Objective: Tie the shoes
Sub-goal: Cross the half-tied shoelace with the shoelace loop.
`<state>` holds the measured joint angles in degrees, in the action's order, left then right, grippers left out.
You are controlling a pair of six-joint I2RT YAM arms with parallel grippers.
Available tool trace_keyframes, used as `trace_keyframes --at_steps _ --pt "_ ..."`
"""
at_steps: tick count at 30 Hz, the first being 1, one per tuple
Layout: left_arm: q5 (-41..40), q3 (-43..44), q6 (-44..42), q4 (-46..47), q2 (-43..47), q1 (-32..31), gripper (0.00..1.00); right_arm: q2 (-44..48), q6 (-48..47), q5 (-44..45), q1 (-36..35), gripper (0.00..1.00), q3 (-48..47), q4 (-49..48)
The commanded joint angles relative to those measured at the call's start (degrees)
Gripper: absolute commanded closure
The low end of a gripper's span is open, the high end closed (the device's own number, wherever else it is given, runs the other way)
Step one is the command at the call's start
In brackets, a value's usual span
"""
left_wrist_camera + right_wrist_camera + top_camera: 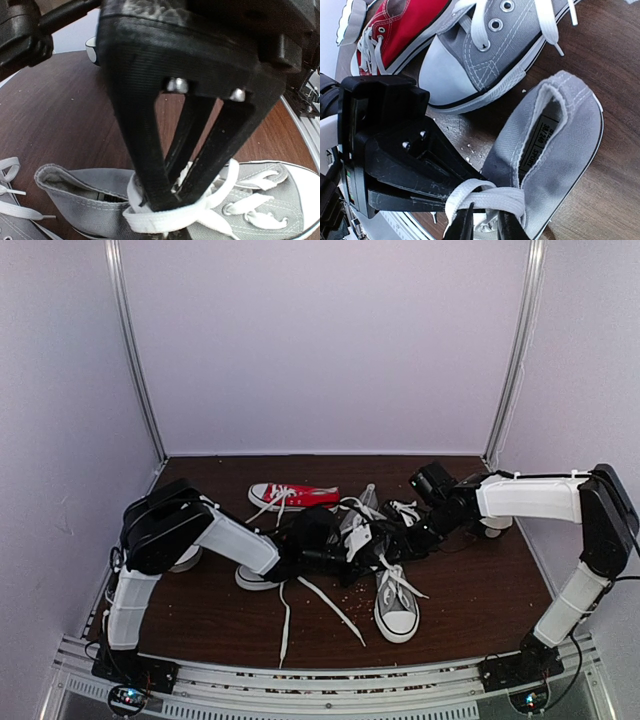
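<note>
A grey canvas shoe (85, 197) with white laces lies under my two grippers; it also shows in the right wrist view (560, 150). My left gripper (175, 192) is shut on a white lace (165, 216) that loops round its fingertips above the shoe's opening. My right gripper (487, 225) is slightly open by the same lace loop (495, 197) at the shoe's tongue. In the top view the left gripper (345, 540) and right gripper (402, 538) meet mid-table and hide part of that shoe. The same shoe's toe end sticks out in front, its laces loose.
A red sneaker (290, 497) lies behind the grippers and shows in the right wrist view (405, 25), beside a further grey shoe (485, 45). A white toe cap (255, 578) sticks out under the left arm. Loose lace ends (330, 608) trail toward the front edge.
</note>
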<state>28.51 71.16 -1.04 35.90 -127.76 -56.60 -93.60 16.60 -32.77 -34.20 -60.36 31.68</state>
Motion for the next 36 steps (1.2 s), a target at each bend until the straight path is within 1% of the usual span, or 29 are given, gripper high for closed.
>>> trace_keyframes --at_steps 1,6,8,13,14,21,26,31,36 --pt "1.3 1.8 0.6 2.6 -0.9 0.4 0.97 -1.3 0.6 -0.6 -0.7 0.80 1.1 -0.3" --pt "1.0 1.8 0.7 2.8 -0.9 0.4 0.97 -1.9 -0.2 0.5 -0.7 0.80 1.0 1.2" --pt "1.0 1.8 0.7 2.8 -0.9 0.4 0.97 -2.1 -0.3 0.2 -0.8 0.85 0.9 1.3" --pt "0.8 1.5 0.8 2.9 -0.7 0.4 0.97 -1.8 -2.1 1.4 -1.0 0.99 -0.6 3.8" --pt "0.7 1.3 0.7 2.9 -0.6 0.4 0.97 -1.3 -2.6 2.0 -0.9 1.00 -1.1 4.5" --pt "0.4 1.2 0.4 2.7 -0.6 0.4 0.97 1.4 -4.2 1.9 -0.1 1.00 -3.4 7.4" --pt "0.3 1.1 0.2 2.2 -0.5 0.4 0.97 2.6 -4.5 1.1 0.6 1.00 -3.6 7.7" --pt "0.4 1.1 0.2 2.4 -0.5 0.4 0.97 1.5 -3.7 0.1 0.5 1.00 -2.8 6.6" --pt "0.4 1.0 0.2 2.4 -0.4 0.4 0.96 -0.2 -2.6 0.0 -0.6 0.89 -2.2 5.3"
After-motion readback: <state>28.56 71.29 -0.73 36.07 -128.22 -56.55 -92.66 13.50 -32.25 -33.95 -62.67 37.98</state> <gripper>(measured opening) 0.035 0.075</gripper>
